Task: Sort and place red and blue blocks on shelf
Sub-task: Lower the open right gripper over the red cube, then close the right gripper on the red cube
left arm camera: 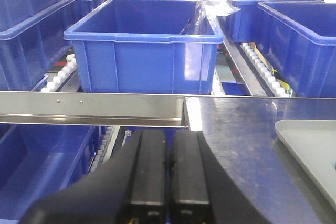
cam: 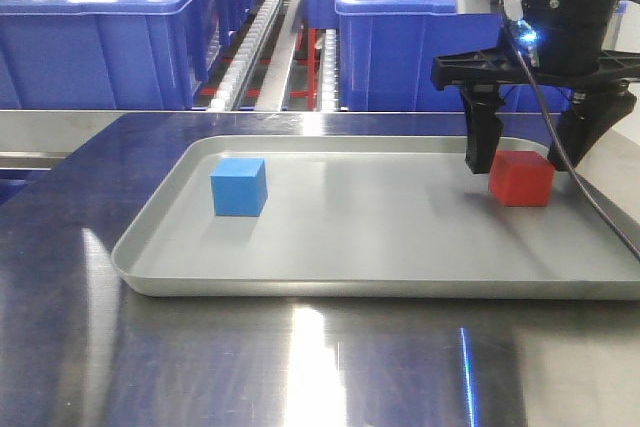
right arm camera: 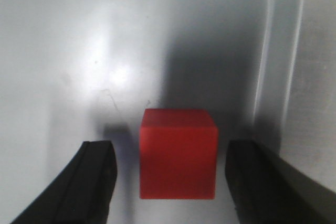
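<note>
1. On the tray's right end, your right gripper hangs over the red block. Its jaws are spread wide, with one finger on each side. There's a gap on both flanks, so nothing is gripped yet.
2. The red block sits flat on the tray floor, close to the right rim. The blue block stands well apart at the tray's left end, with no gripper near it.
3. Your left gripper sits off the tray's left corner. Its pads are pressed together on nothing, and it faces the blue bins beyond the tray.
4. Handling call: the red block looks like a small, stiff, light cube with matte faces. It should neither crush nor slip in the pads.
5. The tray floor is shiny and probably slick. A one-sided touch could skate the cube toward the rim.
6. Take hold on the two opposite side faces the fingers already flank, about mid-height and square-on. Close evenly so both pads land together.
7. Watch the outer finger, because the tray's raised rim lies just beside it.
</note>
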Action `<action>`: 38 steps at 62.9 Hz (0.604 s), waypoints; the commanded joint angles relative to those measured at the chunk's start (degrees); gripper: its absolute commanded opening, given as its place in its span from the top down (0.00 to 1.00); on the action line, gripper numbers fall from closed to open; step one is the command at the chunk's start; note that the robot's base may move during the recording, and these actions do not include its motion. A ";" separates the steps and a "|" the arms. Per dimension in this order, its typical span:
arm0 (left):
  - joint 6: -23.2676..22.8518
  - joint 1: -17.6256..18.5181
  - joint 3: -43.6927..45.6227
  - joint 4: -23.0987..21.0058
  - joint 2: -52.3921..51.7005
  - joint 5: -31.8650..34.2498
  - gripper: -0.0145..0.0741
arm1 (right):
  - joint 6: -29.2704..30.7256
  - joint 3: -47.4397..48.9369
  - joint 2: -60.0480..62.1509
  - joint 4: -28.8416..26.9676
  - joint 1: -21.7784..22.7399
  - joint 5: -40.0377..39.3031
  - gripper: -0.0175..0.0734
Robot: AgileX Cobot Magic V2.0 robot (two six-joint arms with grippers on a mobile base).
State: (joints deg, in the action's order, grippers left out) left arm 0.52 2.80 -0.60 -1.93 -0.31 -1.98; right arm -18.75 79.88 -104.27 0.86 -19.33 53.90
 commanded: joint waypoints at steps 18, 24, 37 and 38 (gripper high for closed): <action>0.08 0.32 -1.41 -0.33 -0.86 4.84 0.68 | 0.00 1.20 1.34 -0.86 0.09 -1.05 0.23; 0.08 0.32 -1.41 -0.33 -0.86 4.84 0.68 | 0.00 1.20 1.34 -0.86 0.09 -1.05 0.23; 0.08 0.32 -1.41 -0.33 -0.86 4.84 0.68 | 0.00 1.20 1.35 -0.86 0.09 -1.07 0.23; 0.08 0.32 -1.41 -0.33 -0.86 4.84 0.68 | 0.00 1.20 1.35 -0.86 0.09 -1.07 0.23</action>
State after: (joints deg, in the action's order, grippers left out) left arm 0.52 2.80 -0.60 -1.93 -0.31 -1.98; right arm -18.75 79.88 -105.58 0.00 -19.33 53.81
